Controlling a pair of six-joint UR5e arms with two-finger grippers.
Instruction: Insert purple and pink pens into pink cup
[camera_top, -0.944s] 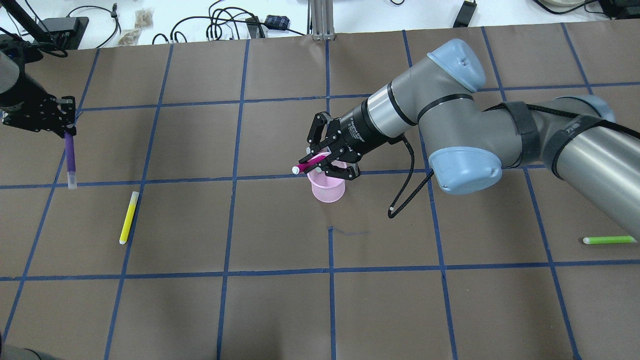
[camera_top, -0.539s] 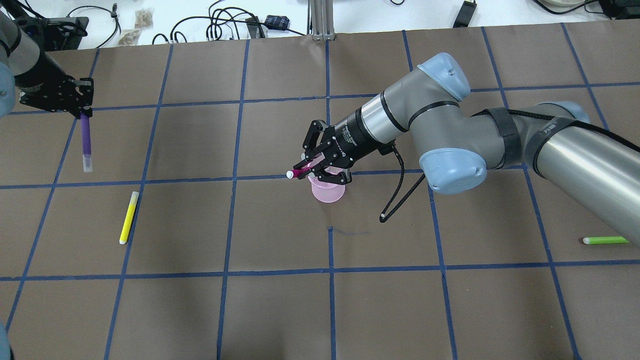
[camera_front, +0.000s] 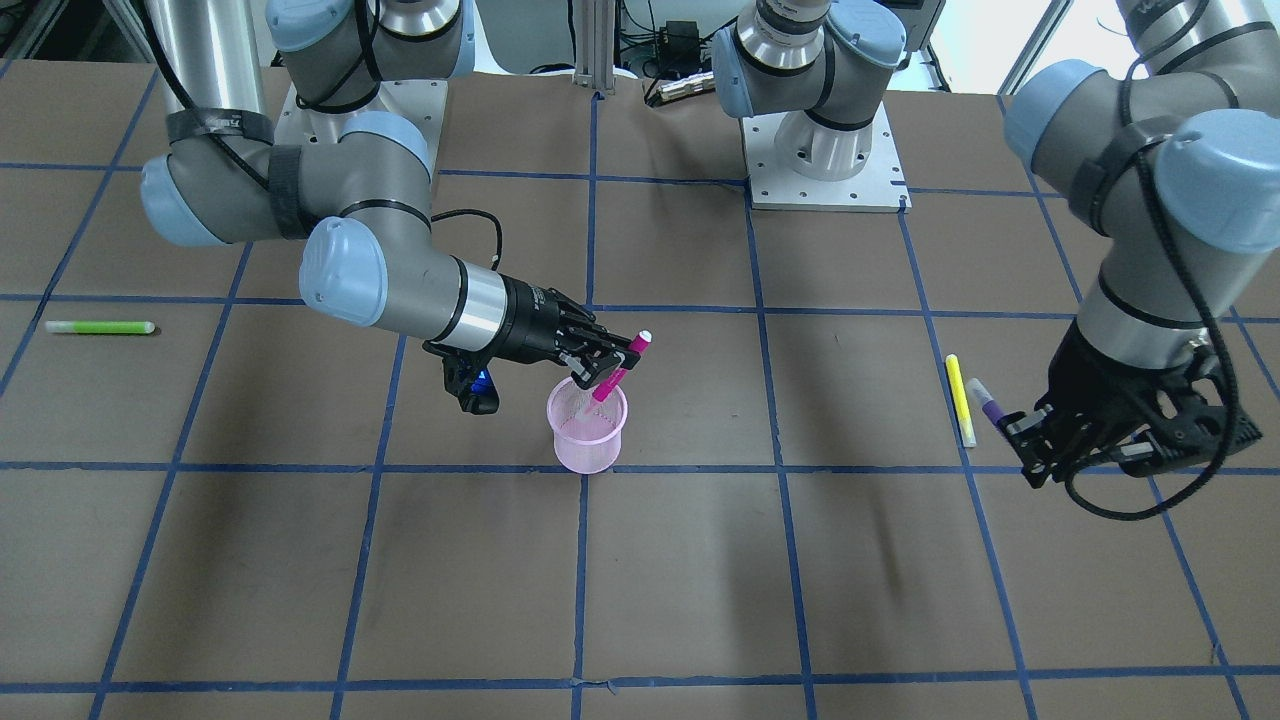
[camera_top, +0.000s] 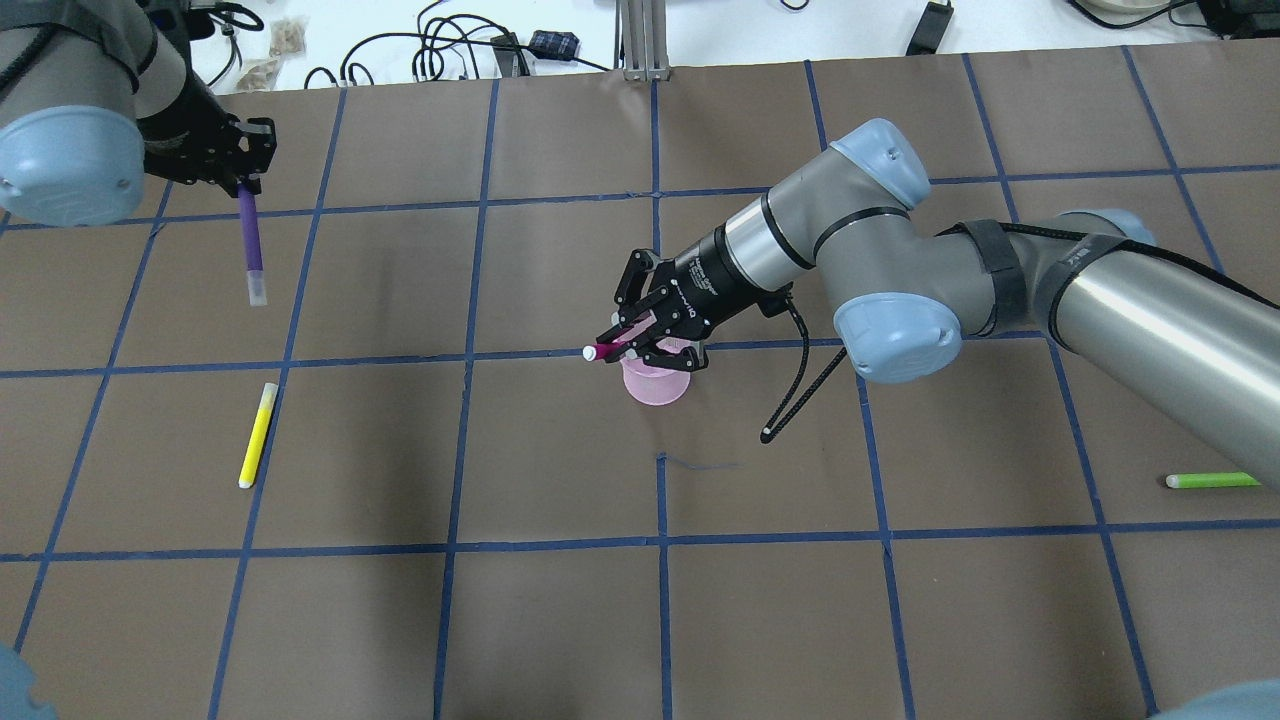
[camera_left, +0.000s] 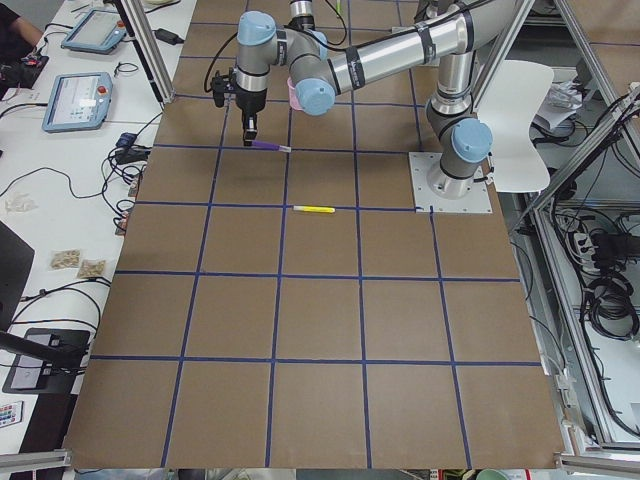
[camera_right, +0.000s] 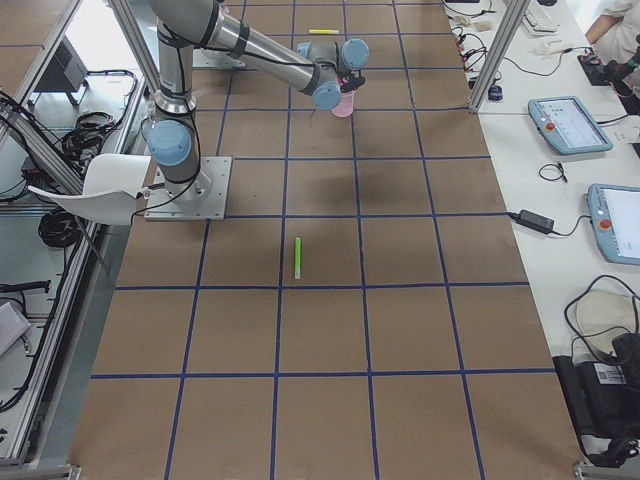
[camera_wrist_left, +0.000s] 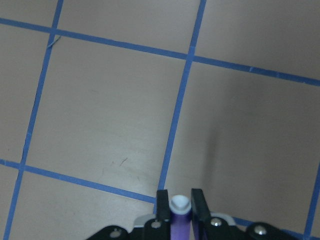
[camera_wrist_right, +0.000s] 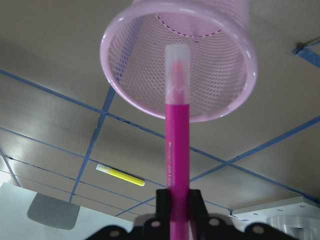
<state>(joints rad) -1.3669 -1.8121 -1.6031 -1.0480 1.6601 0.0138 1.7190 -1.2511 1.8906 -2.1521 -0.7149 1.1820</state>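
The pink mesh cup (camera_top: 657, 385) stands upright near the table's middle. My right gripper (camera_top: 628, 341) is shut on the pink pen (camera_top: 610, 348) and holds it tilted just over the cup. In the front view the pen's (camera_front: 618, 372) lower end sits at the mouth of the cup (camera_front: 587, 440). The right wrist view shows the pen (camera_wrist_right: 178, 145) pointing into the cup's opening (camera_wrist_right: 227, 100). My left gripper (camera_top: 244, 178) is shut on the purple pen (camera_top: 251, 238), held above the table at the far left. The left wrist view shows the purple pen (camera_wrist_left: 180, 217) between the fingers.
A yellow pen (camera_top: 257, 434) lies on the table left of the cup, below my left gripper. A green pen (camera_top: 1212, 481) lies at the right edge. Cables and small items sit on the white strip beyond the brown mat (camera_top: 560, 620).
My left arm has carried the purple pen toward the far edge and to the right. My right gripper has shifted slightly left and lower over the cup, still gripping the pink pen.
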